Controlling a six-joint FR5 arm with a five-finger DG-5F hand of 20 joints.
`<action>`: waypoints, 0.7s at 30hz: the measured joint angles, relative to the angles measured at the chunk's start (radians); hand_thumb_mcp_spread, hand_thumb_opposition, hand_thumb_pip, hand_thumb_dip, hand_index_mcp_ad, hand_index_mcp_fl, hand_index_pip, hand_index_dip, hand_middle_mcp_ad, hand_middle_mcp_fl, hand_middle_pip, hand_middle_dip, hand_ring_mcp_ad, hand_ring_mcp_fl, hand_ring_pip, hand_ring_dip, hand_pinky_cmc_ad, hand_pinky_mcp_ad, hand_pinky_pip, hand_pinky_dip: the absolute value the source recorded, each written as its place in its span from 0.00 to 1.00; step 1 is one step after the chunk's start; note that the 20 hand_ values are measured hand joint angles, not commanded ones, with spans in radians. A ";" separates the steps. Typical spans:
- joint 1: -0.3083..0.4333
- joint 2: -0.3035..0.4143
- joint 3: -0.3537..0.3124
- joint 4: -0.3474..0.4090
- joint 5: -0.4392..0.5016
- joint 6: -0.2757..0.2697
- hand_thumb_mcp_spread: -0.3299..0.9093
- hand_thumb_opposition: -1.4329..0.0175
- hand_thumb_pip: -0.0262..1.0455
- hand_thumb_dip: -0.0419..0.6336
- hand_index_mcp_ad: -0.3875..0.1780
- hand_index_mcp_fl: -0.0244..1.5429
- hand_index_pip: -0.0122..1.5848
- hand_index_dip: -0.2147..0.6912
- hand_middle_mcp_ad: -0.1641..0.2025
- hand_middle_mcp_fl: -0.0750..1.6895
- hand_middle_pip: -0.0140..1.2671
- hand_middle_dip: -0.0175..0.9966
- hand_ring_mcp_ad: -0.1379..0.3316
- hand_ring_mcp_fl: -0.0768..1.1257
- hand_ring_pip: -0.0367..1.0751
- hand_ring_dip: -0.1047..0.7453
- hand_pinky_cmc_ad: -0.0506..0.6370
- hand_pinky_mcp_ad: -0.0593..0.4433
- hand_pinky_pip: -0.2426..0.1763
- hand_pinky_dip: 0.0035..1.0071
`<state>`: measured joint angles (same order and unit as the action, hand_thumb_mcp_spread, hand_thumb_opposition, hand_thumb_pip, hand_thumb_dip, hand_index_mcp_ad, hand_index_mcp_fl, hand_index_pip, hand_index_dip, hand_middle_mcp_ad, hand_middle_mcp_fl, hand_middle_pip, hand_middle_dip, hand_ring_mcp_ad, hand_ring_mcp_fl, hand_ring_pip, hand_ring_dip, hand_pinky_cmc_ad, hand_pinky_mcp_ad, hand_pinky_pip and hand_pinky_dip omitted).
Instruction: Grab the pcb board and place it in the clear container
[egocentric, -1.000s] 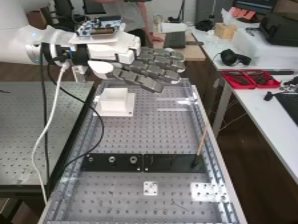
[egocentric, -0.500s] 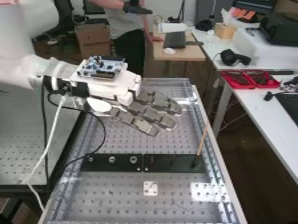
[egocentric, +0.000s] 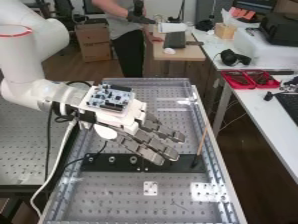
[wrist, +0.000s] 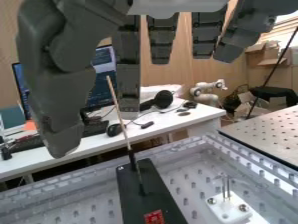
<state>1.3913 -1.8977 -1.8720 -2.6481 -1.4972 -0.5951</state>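
Note:
In the high view the hand (egocentric: 149, 142) hangs over the black strip (egocentric: 176, 163), fingers spread and straight, holding nothing. A blue circuit board (egocentric: 112, 97) rides on the back of its wrist mount. Below lies a long perforated bed with clear-looking side walls (egocentric: 205, 122). From the wrist camera, the hand's fingers (wrist: 126, 65) hang straight above the black strip (wrist: 146, 190), which bears a small red square (wrist: 154, 217); I cannot tell whether that is a board. The clear wall (wrist: 60, 186) stands behind the strip.
A thin wooden stick (egocentric: 202, 141) rises from the strip's right end, close to the fingers. Nearer lies a small white plate (egocentric: 151, 188), which carries upright pins in the wrist view. A white side table (egocentric: 256, 112) with red trays (egocentric: 250, 79) borders the right.
The hand has come down and toward the bench's near end, from the far end to over the black strip. The white block seen a second ago is now hidden behind the arm.

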 joint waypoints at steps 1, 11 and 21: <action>-0.002 -0.007 0.002 0.003 -0.003 0.000 0.66 0.46 0.39 0.27 0.58 0.37 0.33 0.42 0.61 0.05 0.12 0.10 0.76 0.07 0.10 0.09 0.49 0.48 0.29 0.18; -0.026 -0.081 0.036 0.044 -0.049 0.002 0.69 0.43 0.39 0.31 0.54 0.40 0.51 0.39 0.57 0.05 0.12 0.11 0.75 0.07 0.10 0.09 0.46 0.47 0.28 0.17; -0.042 -0.133 0.071 0.047 -0.090 -0.034 0.70 0.41 0.38 0.34 0.50 0.36 0.63 0.39 0.53 0.05 0.12 0.11 0.74 0.07 0.10 0.10 0.44 0.45 0.30 0.17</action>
<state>1.3489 -2.0311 -1.8005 -2.6009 -1.5875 -0.6292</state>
